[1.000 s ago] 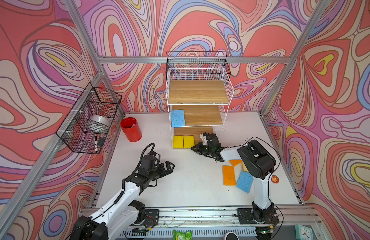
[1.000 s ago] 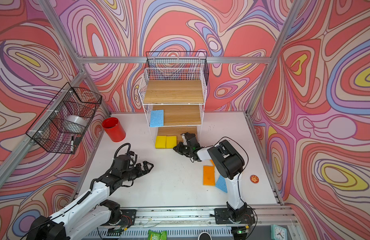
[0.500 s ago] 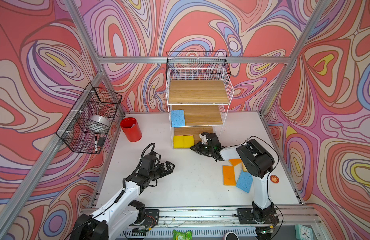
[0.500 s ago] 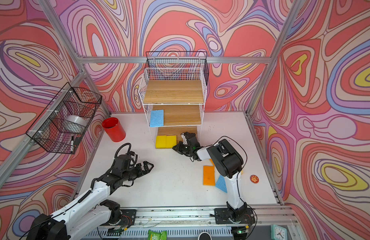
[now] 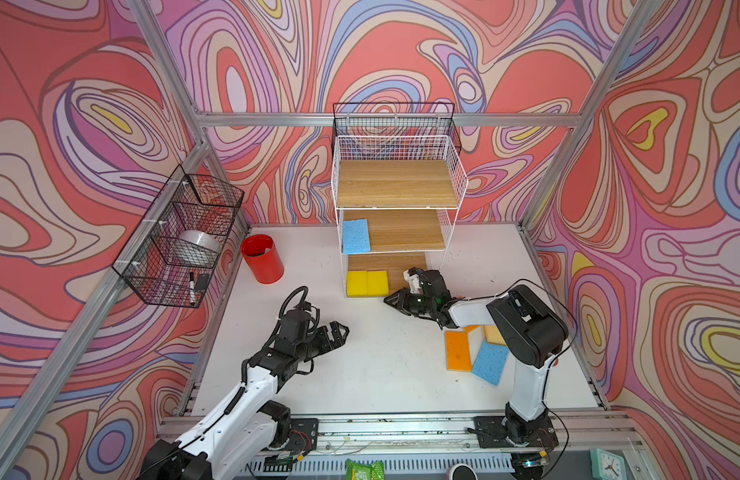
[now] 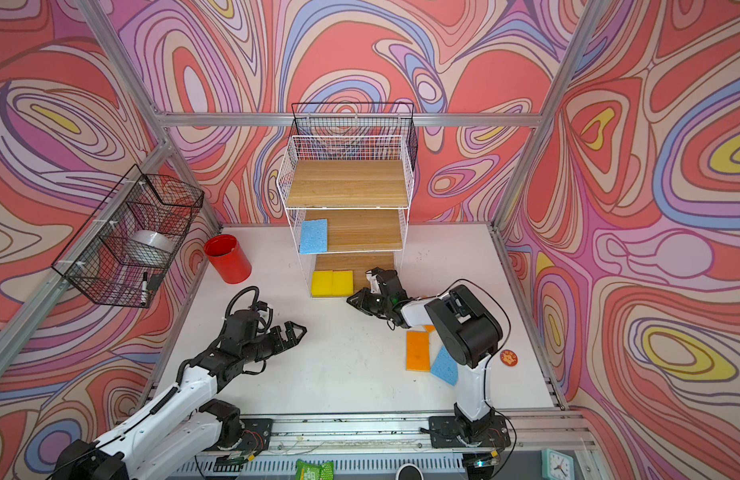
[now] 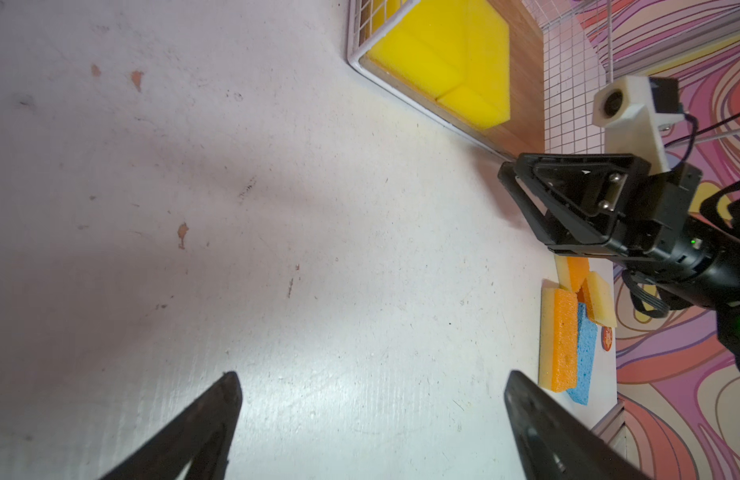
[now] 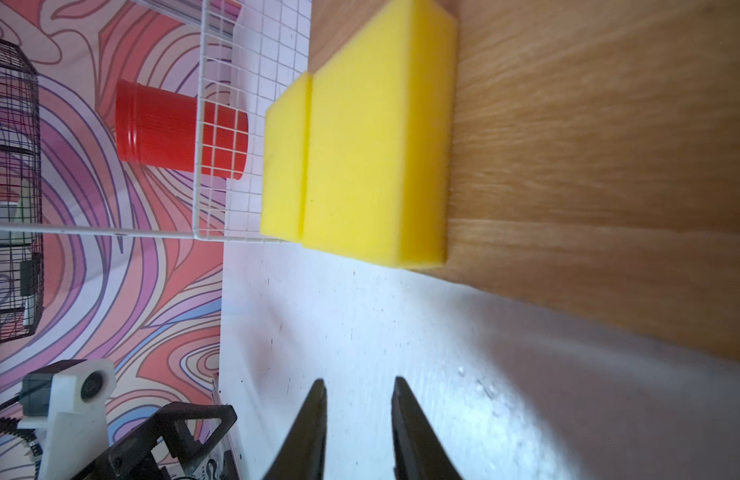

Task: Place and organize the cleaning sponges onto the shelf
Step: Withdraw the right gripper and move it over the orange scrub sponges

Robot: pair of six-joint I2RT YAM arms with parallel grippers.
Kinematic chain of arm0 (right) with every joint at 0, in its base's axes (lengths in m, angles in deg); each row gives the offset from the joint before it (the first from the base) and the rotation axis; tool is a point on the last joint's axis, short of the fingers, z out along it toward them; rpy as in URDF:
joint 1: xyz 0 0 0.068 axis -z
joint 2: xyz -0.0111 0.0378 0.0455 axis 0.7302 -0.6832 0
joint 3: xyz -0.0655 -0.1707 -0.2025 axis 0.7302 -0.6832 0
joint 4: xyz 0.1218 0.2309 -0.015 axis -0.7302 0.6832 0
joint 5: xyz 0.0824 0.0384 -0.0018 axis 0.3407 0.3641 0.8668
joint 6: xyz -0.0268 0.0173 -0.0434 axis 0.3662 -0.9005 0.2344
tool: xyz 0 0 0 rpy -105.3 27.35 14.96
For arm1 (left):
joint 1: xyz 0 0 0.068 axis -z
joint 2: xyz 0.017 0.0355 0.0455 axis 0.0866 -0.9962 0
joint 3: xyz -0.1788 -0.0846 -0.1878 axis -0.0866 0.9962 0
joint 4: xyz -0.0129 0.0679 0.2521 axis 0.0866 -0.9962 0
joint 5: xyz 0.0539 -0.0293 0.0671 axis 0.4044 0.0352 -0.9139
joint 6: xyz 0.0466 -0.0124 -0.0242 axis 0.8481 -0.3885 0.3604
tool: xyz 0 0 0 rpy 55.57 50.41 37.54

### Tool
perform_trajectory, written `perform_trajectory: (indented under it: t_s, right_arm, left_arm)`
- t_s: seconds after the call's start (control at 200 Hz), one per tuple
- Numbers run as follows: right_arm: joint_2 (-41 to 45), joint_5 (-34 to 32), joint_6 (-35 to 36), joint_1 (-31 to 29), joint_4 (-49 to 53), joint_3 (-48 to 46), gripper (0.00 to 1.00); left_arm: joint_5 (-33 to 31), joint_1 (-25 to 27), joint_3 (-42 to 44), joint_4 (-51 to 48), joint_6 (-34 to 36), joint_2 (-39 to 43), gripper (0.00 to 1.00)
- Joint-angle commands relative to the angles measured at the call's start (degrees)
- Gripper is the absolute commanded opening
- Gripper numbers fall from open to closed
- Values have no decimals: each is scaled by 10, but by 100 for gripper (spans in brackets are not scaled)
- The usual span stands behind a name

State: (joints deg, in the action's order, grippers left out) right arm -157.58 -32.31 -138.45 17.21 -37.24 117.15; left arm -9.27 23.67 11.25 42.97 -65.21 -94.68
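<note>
Near yellow sponges (image 8: 372, 145), right jaws slightly parted, wrist view only

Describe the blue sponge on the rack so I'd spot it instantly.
Find the tall white wire shelf at the back. On its middle board, far left, lies a light blue sponge. It is alone there; the yellow sponges sit one board lower.

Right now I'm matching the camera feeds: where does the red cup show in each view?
Top view: red cup on the table, left of the shelf's bottom board.
Top view: red cup in the same spot.
Left wrist: not in it.
Right wrist: red cup partly behind the shelf's wire side, beyond the yellow sponges.
Shared landmark: the yellow sponges, in all four.
</note>
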Motion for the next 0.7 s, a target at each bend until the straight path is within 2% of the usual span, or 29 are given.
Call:
perform_trajectory:
  t_s: [0.0, 0.155, 0.325, 0.476, 0.581, 0.696]
  right_arm:
    - [53, -7, 23, 1, 40, -28, 32]
    - [144, -33, 52, 1, 130, -63, 34]
    - [242, -70, 78, 1, 247, -94, 35]
    - [326, -85, 91, 18, 324, -118, 35]
    - [383, -97, 104, 52, 392, -130, 37]
    - [427, -112, 128, 95, 468, -140, 41]
  left_arm:
    - [2, 0, -8, -38, 13, 16, 100]
    - [-22, 30, -8, -66, 6, 32, 100]
    - [-81, 114, -29, -68, -9, 15, 98]
    - [-124, 191, -51, -27, -35, -41, 92]
    - [-175, 262, -99, -16, -40, -107, 91]
    - [-194, 317, -133, 20, -56, -187, 91]
